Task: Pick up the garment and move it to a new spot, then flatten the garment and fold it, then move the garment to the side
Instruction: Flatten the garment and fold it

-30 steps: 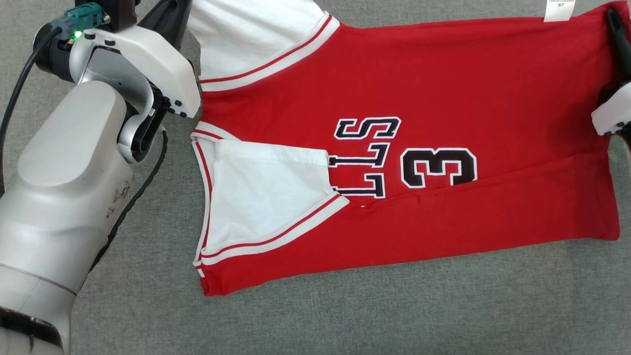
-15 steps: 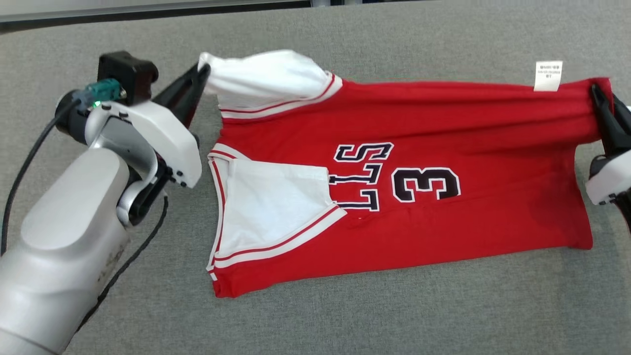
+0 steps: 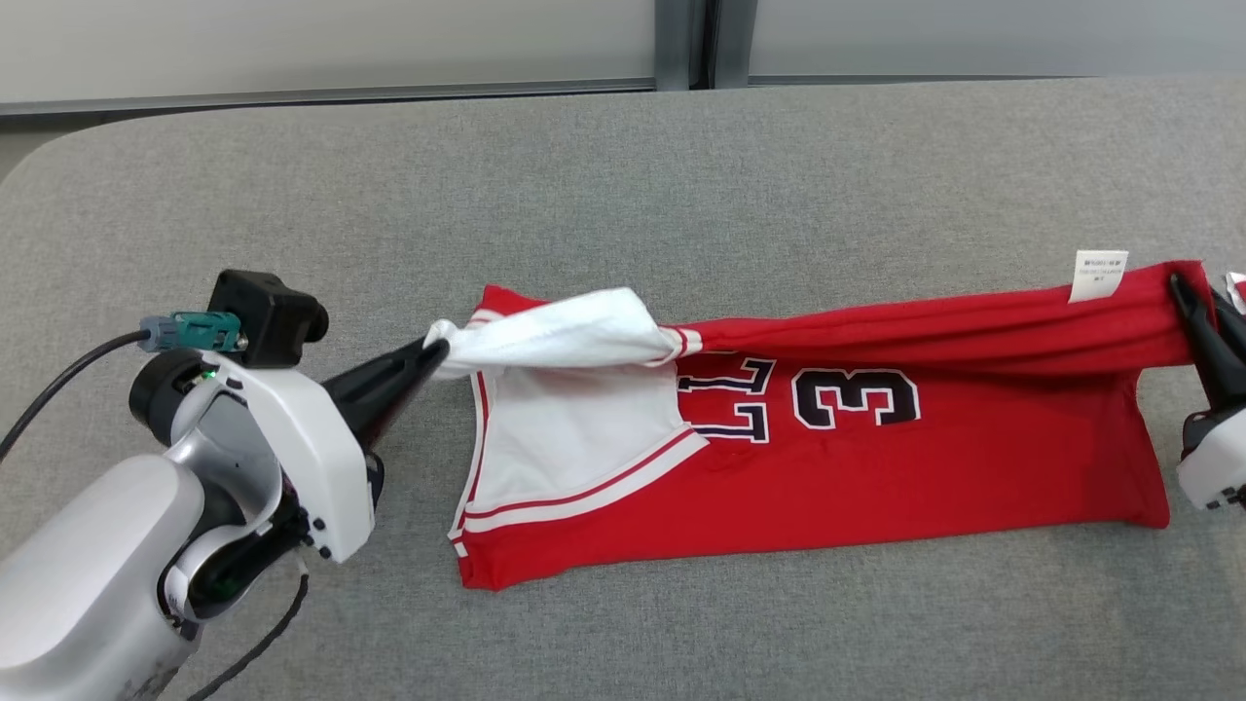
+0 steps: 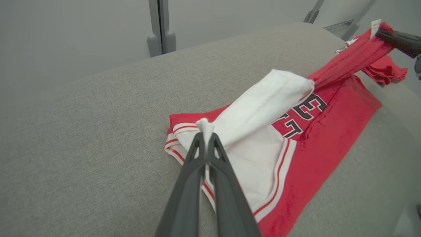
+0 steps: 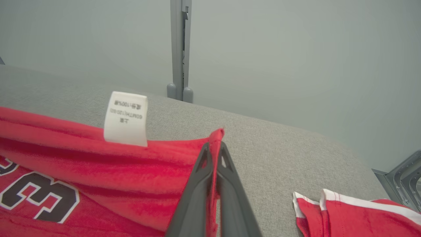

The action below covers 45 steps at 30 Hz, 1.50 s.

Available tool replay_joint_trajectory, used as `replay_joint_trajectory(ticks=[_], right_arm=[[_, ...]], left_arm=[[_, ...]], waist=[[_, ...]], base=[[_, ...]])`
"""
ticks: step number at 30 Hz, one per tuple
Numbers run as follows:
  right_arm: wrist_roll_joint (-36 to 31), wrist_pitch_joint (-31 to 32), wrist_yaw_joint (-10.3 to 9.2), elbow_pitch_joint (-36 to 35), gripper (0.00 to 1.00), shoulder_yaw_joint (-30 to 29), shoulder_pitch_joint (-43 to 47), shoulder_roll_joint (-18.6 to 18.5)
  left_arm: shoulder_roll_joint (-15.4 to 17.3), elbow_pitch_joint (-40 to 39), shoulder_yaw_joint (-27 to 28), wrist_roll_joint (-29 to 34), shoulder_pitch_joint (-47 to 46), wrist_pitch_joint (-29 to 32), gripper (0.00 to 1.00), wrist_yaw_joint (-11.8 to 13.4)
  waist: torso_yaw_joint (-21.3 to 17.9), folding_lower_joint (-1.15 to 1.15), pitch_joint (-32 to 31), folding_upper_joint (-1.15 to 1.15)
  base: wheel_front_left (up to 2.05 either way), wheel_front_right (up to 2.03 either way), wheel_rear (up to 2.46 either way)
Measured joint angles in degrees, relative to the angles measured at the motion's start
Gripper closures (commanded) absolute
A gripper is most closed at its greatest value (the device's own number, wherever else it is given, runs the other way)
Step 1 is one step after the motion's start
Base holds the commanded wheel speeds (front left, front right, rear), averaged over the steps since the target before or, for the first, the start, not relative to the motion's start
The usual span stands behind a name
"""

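In the head view, the left gripper [image 3: 433,349] and right gripper [image 3: 1180,287], both clamped shut, are holding the garment [image 3: 876,467] taut lengthwise between them over the grey table [image 3: 681,195], the left wrist view showing the white sleeve [image 4: 263,105] pinched, the right wrist view the red hem [image 5: 215,138].

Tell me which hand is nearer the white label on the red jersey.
Right. The right hand pinches the red edge of the jersey just beside the label; the left hand grips the white sleeve at the opposite end, far from it.
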Motion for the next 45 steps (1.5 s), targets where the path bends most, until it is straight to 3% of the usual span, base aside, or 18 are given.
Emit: replay_joint_trajectory(ticks=[9,21,22,23,24,26,27,33,37,41,45], right_arm=[[-1.0,-0.1,0.0,-2.1,1.0,3.8,5.0,-2.8],[3.4,-0.1,0.0,-0.6,1.0,14.0,6.0,-6.2],[4.5,-0.1,0.0,-0.4,0.92,15.0,6.0,-6.3],[5.4,0.1,0.0,0.2,0.31,16.1,6.0,-6.5],[6.2,1.2,0.0,0.9,0.0,17.3,5.9,-6.7],[6.6,1.6,0.0,2.1,0.0,19.3,5.8,-7.4],[8.3,1.6,0.0,2.2,0.0,19.7,5.6,-7.5],[12.0,1.2,-0.01,5.5,0.0,19.4,3.2,-8.0],[12.7,0.3,-0.01,7.2,0.0,16.0,1.2,-6.4],[10.4,0.1,-0.01,5.1,0.0,7.4,-0.4,-3.4],[5.1,0.0,-0.01,0.0,0.0,-2.8,2.0,0.4]], left_arm=[[4.7,-9.3,-2.0,-4.8,4.6,7.2,1.0,-0.1],[6.2,-9.8,-5.0,-5.0,7.5,10.5,1.0,0.9],[6.0,-9.4,-5.4,-4.6,7.8,10.5,1.0,0.9],[5.9,-8.9,-5.9,-4.4,8.0,10.6,1.0,0.9],[6.0,-8.4,-6.3,-4.1,8.1,10.8,0.9,0.9],[6.0,-7.6,-6.9,-3.8,8.8,11.3,0.2,1.3],[6.0,-7.2,-7.1,-3.5,9.0,11.3,0.0,1.4],[5.3,-5.8,-6.2,-2.8,9.4,8.4,0.0,2.8],[4.1,-6.1,-3.6,-4.8,10.1,4.8,0.0,3.2],[2.8,-5.4,0.7,-3.5,9.8,-3.1,0.0,5.5],[-1.9,-3.6,6.0,-3.0,9.7,-14.3,0.0,8.1]], waist=[[-0.1,0.0,-1.3,0.0],[-1.9,0.0,-2.5,0.0],[-2.1,0.0,-2.5,0.0],[-2.2,0.0,-2.6,0.0],[-2.3,0.0,-2.7,0.0],[-2.5,0.0,-2.9,0.0],[-2.6,0.0,-3.0,0.0],[-3.0,0.0,-3.7,0.0],[-3.0,0.0,-4.1,0.0],[-2.9,0.0,-4.3,0.0],[-2.9,0.0,-4.7,0.0]], base=[[0.0,0.0,0.0],[0.0,0.0,0.0],[0.0,0.0,0.0],[0.0,0.0,0.0],[0.0,0.0,0.0],[0.0,0.0,0.0],[0.0,0.0,0.0],[0.0,0.0,0.0],[0.0,0.0,0.0],[0.0,0.0,0.0],[0.0,0.0,0.0]])
